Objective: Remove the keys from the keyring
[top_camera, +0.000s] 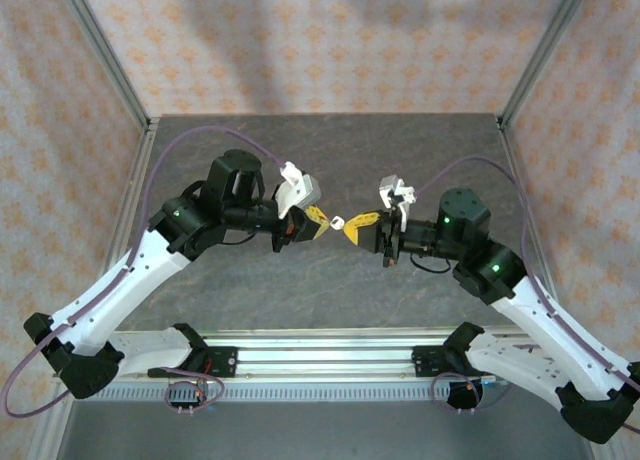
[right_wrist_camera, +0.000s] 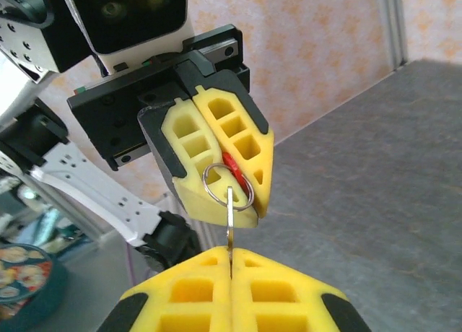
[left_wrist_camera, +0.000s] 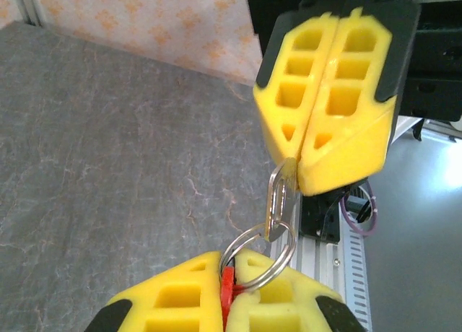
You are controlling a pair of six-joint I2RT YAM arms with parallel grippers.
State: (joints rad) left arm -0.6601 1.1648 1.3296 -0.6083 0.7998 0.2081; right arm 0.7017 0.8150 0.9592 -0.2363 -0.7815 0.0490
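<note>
Both arms are up over the desk (left_wrist_camera: 108, 144), tips nearly meeting in mid-air.

Left pincer (left_wrist_camera: 227, 265): fingers together, clamped on the keyring (left_wrist_camera: 228, 287) by its red piece. The thin steel loop (left_wrist_camera: 290, 247) stands out past the fingertips, toward the other arm.

Right pincer (left_wrist_camera: 299, 164): fingers together, clamped on the key (left_wrist_camera: 278, 202). The blade is hidden between the pads and the head hangs out toward the left pincer.

Key position: between the two pincers, clear of the desk, one end passing through the loop. From the right wrist it reads as a thin edge running straight from its own fingertips up into the ring.

Step in hand, by my reading: both grips set, separation not yet done, since the key sits threaded on the loop.

Next move likely calls for the right pincer to work the key along the wire to the split in the coil while the left holds steady. A straight pull would probably just drag the ring. Cannot make out where the split lies.
</note>
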